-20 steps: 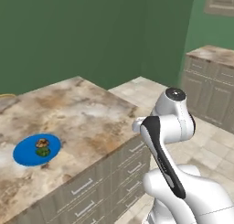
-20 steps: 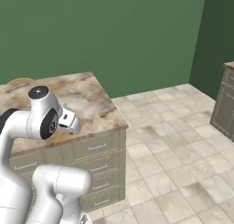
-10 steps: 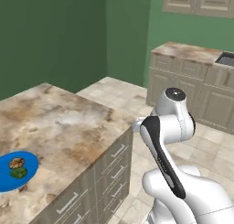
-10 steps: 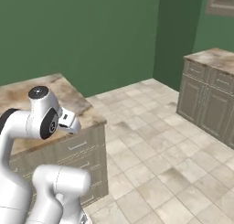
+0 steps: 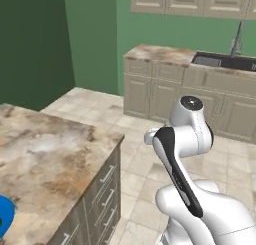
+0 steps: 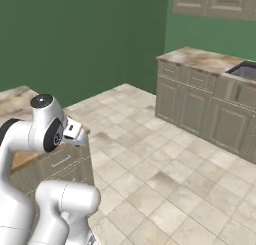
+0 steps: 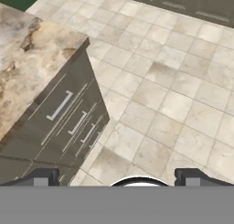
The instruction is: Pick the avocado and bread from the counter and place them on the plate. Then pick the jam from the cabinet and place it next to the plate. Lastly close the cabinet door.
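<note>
Peeking in at the bottom left corner of your left base view is a sliver of the blue plate (image 5: 4, 216), lying on the marbled counter (image 5: 47, 159); what sits on it is cut off by the frame edge, so you cannot tell from here. That counter tops an island with beige drawers (image 5: 100, 191) carrying silver bar handles, and the hand view looks down over the same corner of stone (image 7: 32, 58) and the drawer fronts (image 7: 68, 122) below it.

Your gripper (image 7: 117, 178) hangs over the tiled floor (image 7: 178, 81) just off the island's corner, with its two dark fingertips (image 7: 41, 177) standing far apart at the bottom of the hand view, jaws wide and nothing between them.

Across the floor, along the green wall, you have a second run of beige base cabinets (image 5: 160, 89) with a marbled top, a dark sink (image 5: 222, 61) set into it, and what looks like a tap (image 5: 238, 36) rising behind. Above them hang the upper wall cabinets (image 5: 190, 1), doors shut as far as the frame shows
</note>
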You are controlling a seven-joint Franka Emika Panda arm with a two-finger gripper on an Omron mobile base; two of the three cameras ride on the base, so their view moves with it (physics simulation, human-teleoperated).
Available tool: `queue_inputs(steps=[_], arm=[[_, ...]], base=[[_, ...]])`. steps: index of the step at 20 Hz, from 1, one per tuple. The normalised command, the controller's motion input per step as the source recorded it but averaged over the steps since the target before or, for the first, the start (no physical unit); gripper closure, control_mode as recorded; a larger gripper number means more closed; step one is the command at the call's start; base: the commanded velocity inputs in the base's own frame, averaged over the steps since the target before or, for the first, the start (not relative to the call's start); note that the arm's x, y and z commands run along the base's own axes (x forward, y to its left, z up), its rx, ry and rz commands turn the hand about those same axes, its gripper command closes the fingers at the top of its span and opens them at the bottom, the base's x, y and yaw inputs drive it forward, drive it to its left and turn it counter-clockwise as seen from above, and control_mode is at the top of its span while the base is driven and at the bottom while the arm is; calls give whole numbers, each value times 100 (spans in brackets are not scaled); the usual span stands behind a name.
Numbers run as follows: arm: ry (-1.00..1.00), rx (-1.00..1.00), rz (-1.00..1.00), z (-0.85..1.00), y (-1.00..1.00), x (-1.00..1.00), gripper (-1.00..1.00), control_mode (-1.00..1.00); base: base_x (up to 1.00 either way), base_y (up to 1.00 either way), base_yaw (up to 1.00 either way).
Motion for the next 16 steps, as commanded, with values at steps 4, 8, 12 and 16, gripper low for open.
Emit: queue_inputs(steps=[4,8,12,16], arm=[[0,0,0,0,0,0,-100,100],[0,0,0,0,0,0,-100,100],[0,0,0,0,0,0,-100,100],[0,0,0,0,0,0,-100,100]], base=[[-3,0,-45],[0,0,-48],[0,0,-48],[0,0,-43]])
